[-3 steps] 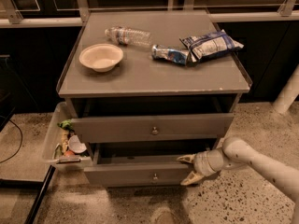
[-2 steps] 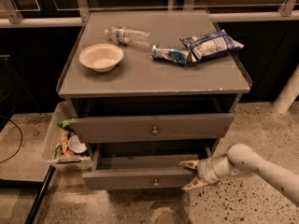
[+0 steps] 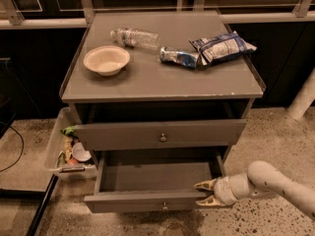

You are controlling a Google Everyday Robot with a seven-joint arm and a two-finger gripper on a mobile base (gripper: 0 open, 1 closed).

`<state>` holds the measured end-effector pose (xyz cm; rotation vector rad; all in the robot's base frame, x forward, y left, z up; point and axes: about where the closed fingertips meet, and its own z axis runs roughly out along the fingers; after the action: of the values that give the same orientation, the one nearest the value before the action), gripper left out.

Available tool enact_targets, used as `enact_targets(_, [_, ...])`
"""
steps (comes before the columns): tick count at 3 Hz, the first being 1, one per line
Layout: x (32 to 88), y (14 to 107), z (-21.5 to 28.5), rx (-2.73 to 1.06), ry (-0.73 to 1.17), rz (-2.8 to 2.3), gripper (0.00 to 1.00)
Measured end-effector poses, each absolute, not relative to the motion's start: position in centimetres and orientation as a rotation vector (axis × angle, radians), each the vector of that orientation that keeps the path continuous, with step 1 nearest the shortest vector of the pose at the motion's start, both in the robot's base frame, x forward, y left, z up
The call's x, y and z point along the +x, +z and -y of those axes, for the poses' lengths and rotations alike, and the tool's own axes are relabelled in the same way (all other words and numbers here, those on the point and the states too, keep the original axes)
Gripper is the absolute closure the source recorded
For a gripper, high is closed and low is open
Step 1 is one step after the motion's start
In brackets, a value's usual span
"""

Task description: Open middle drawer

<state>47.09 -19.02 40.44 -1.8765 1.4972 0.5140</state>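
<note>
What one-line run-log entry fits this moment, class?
middle drawer: pulled well out | hand: at drawer front's right end | task state: drawer open

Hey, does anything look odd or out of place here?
The tool sits at the right end of the middle drawer, away from its knob. A water bottle lies on its side on the cabinet top.

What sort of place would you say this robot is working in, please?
Probably an office break area or kitchenette: a grey drawer cabinet carries a bowl, a water bottle, a drink can and a snack bag. The gripper sits at the right end of the open middle drawer.
</note>
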Motion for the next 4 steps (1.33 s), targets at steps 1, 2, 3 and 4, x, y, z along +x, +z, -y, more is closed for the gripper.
enact_targets(1, [47.1,40.4,19.0,-1.876,0.514,-1.497,0.91])
enact_targets(2, [47.1,40.4,19.0,-1.876,0.514,-1.497,0.68])
enact_targets(3, [47.1,40.4,19.0,-1.876,0.514,-1.497,0.44])
enact_targets(4, [45.8,39.5,18.7,-1.884,0.557,-1.509,0.44])
